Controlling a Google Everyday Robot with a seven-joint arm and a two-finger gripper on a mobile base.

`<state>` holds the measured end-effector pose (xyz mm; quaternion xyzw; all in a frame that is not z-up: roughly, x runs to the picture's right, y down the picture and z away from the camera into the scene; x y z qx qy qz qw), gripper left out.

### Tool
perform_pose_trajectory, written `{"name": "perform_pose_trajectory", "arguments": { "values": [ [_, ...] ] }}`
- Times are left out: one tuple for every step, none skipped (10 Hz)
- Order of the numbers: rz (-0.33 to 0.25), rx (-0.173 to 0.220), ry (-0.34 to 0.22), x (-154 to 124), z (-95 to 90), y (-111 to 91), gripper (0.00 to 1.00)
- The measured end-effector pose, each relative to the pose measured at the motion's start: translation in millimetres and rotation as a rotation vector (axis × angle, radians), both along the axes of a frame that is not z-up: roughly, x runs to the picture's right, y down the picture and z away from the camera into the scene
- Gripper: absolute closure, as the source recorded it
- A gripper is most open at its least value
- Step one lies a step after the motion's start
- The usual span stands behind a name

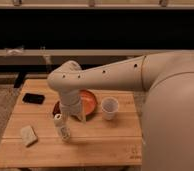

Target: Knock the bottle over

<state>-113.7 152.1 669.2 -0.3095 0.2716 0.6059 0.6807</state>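
On the front-left of the slatted wooden table (105,145), the small slim white plastic bottle (63,128) stands with its long axis near vertical and its cap leaning slightly up-left. The gripper (77,116) hangs just right of it; it is partly open. A low push may only slide the bottle, and a wide swing could strike the round orange bowl (90,102).

Wooden slatted table (105,145) on speckled carpet (2,100); pale horizontal rails (90,52) behind, dark gaps between; dim warm light
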Motion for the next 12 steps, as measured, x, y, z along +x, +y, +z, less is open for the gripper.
{"name": "perform_pose_trajectory", "arguments": {
  "values": [
    [-0.009, 0.001, -0.022, -14.6, 3.4, -2.3, 0.35],
    [-0.019, 0.000, -0.033, -23.4, 5.3, -3.5, 0.35],
    [-0.035, 0.005, -0.044, -32.7, 10.4, -6.5, 0.35],
    [-0.053, 0.011, -0.053, -43.6, 17.0, -10.7, 0.35],
    [-0.065, 0.015, -0.065, -52.9, 20.2, -13.4, 0.35],
    [-0.075, 0.021, -0.079, -62.1, 24.6, -17.6, 0.35],
    [-0.083, 0.028, -0.090, -66.7, 28.3, -21.2, 0.35],
    [-0.086, 0.033, -0.098, -70.4, 30.2, -23.9, 0.35],
    [-0.085, 0.039, -0.107, -68.9, 32.3, -26.8, 0.35],
    [-0.065, 0.057, -0.124, -61.4, 35.4, -33.0, 0.35],
    [-0.043, 0.075, -0.146, -56.2, 35.6, -38.5, 0.35],
    [-0.018, 0.098, -0.168, -49.1, 35.0, -44.0, 0.35]
  ]
}}
